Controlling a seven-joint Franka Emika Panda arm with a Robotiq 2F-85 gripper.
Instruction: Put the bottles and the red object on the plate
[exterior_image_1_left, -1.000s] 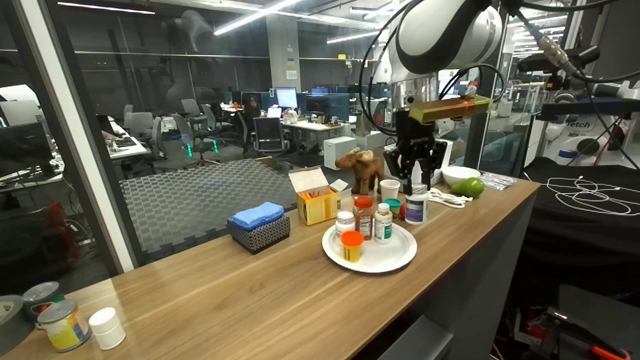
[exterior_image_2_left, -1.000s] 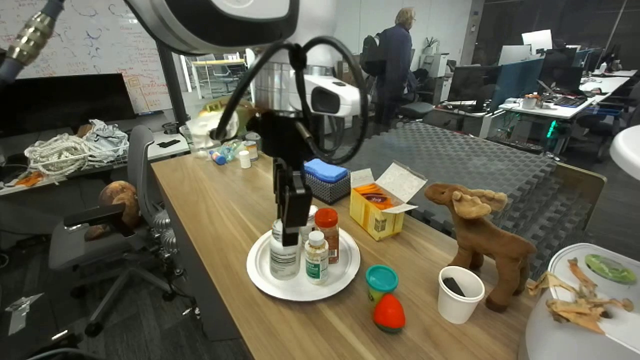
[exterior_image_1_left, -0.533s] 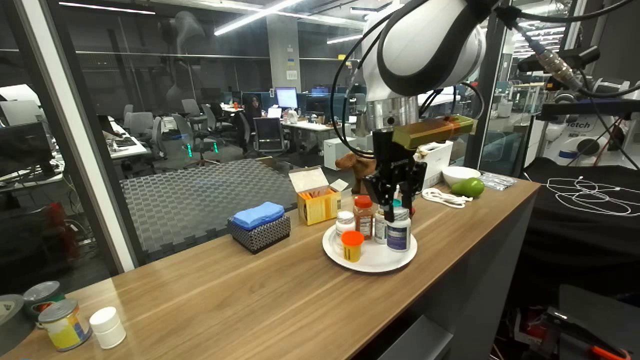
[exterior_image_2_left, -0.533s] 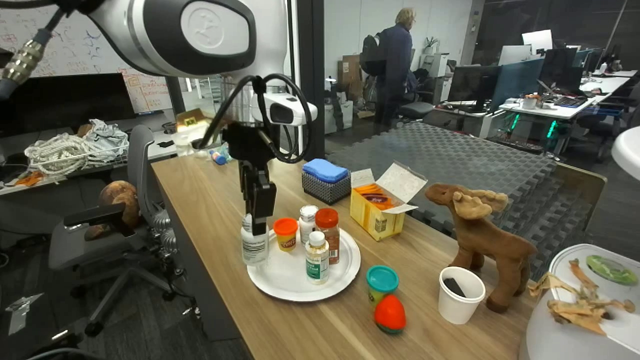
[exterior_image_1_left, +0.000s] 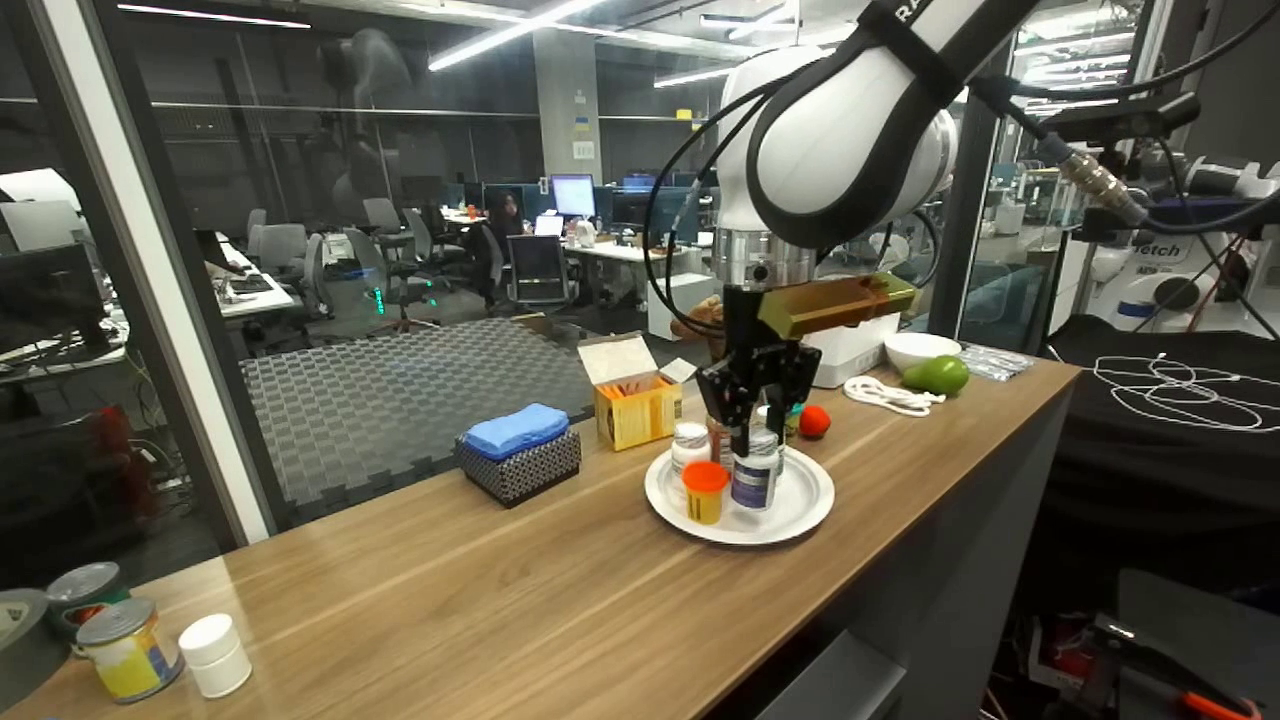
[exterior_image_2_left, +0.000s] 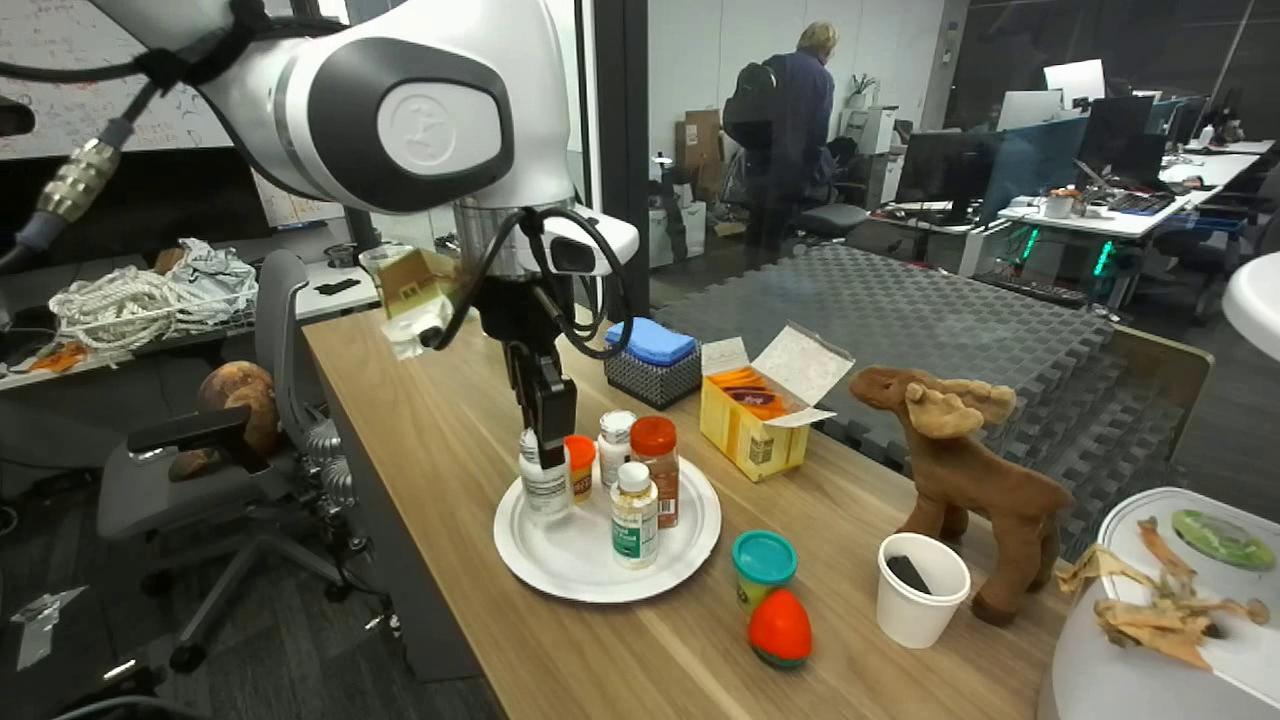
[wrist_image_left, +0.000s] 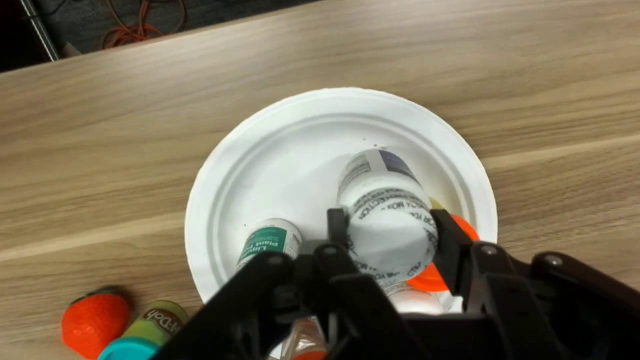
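My gripper (wrist_image_left: 391, 224) is shut on the cap of a white bottle with a purple label (exterior_image_1_left: 752, 485). The bottle is nearly upright over the plate (exterior_image_2_left: 600, 578); I cannot tell whether its base touches it. The cup-like red object, a yellow tub with an orange-red lid (exterior_image_1_left: 704, 495), stands on the plate close beside the held bottle; a finger partly covers it in the wrist view (wrist_image_left: 429, 280). Also on the plate are a green-labelled bottle with a white cap (exterior_image_2_left: 634, 520), a white bottle (exterior_image_1_left: 691, 447) and a red-capped bottle (exterior_image_2_left: 656, 470), partly hidden behind the gripper.
A teal-lidded tub (exterior_image_2_left: 765, 562) and a rounded red piece with a green base (exterior_image_2_left: 780, 628) stand beside the plate. A paper cup (exterior_image_2_left: 918, 595), toy moose (exterior_image_2_left: 985, 500), yellow box (exterior_image_2_left: 752, 435) and blue-topped dark box (exterior_image_1_left: 518, 470) stand around it.
My gripper has carried the purple-labelled bottle across the plate, from its cable side toward the orange-lidded tub, and lower. The other things on the plate have not moved.
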